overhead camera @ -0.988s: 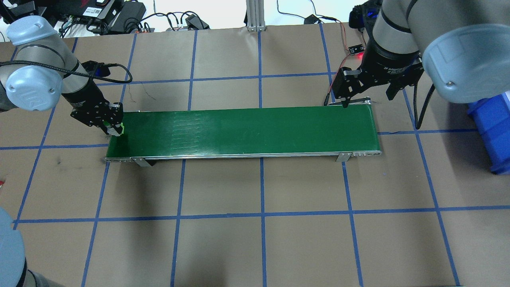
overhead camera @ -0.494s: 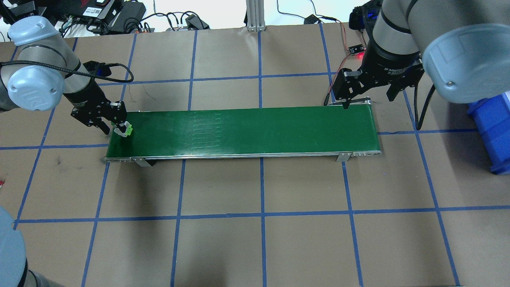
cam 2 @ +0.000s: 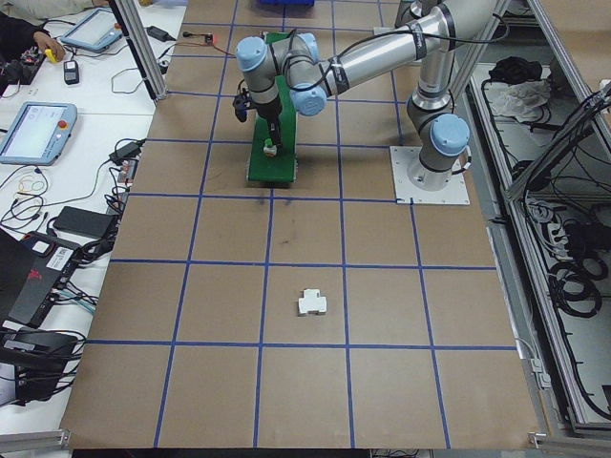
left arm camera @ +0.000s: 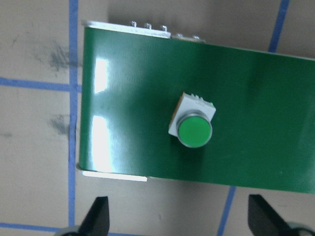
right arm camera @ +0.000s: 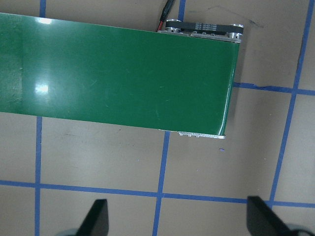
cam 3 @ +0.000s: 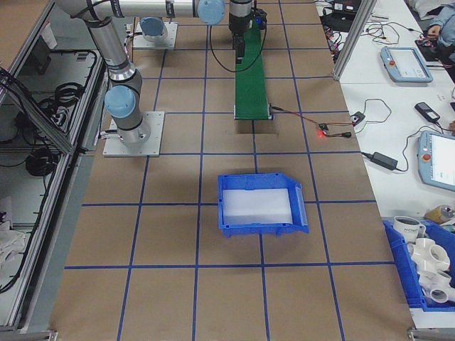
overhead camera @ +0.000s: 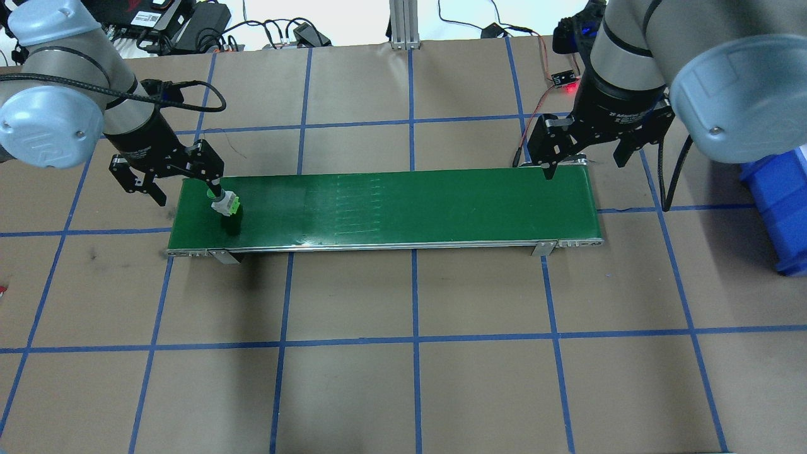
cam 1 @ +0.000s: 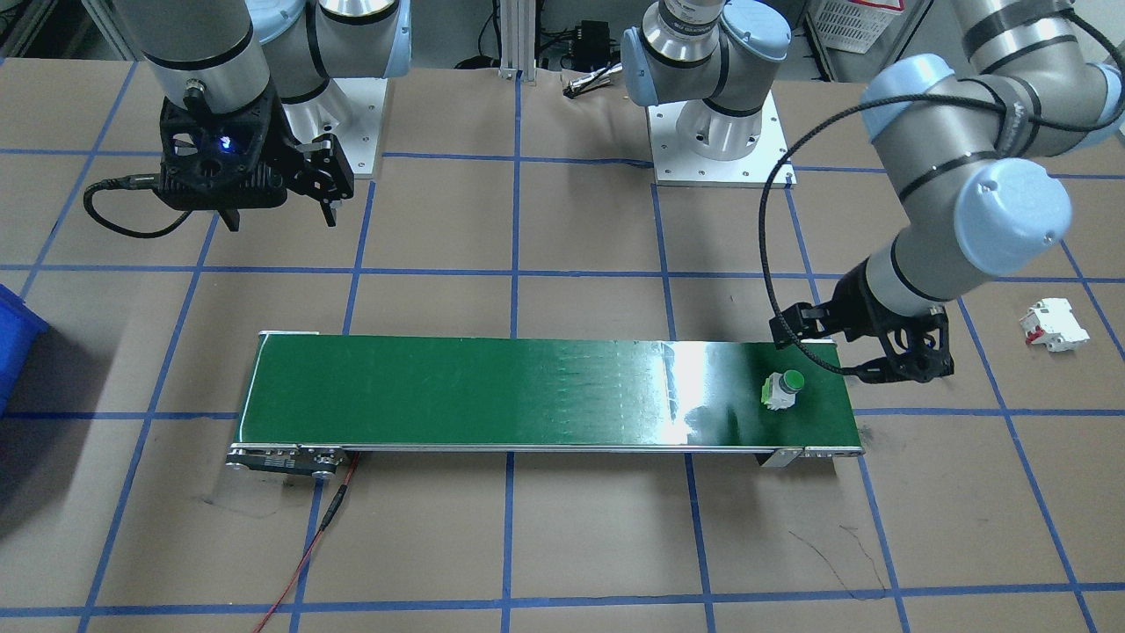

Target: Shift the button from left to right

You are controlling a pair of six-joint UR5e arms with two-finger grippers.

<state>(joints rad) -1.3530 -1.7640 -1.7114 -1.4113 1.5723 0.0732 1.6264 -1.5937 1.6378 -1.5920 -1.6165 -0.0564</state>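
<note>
Two pincers, one button. My left pincer (overhead camera: 183, 183) hangs spread wide over the left end of the green belt (overhead camera: 403, 205), fingers apart and gripping nothing. The button (overhead camera: 225, 203) sits free on the belt just beside it, green cap tilted, white body down, clear of both fingers (left arm camera: 98, 216). My guess: it lies here so the belt can carry it across.

Mid-belt is bare green, nothing in the button's path that I can see.

At the far right end my right pincer (overhead camera: 586, 157) waits spread open above the belt's back edge, empty, likely placed to receive. Red wire (overhead camera: 533, 120) runs near it. A blue bin (overhead camera: 782, 195) stands off the right end, well apart. White breaker (cam 1: 1053, 324) lies on the table beyond the left end, not in the way.
</note>
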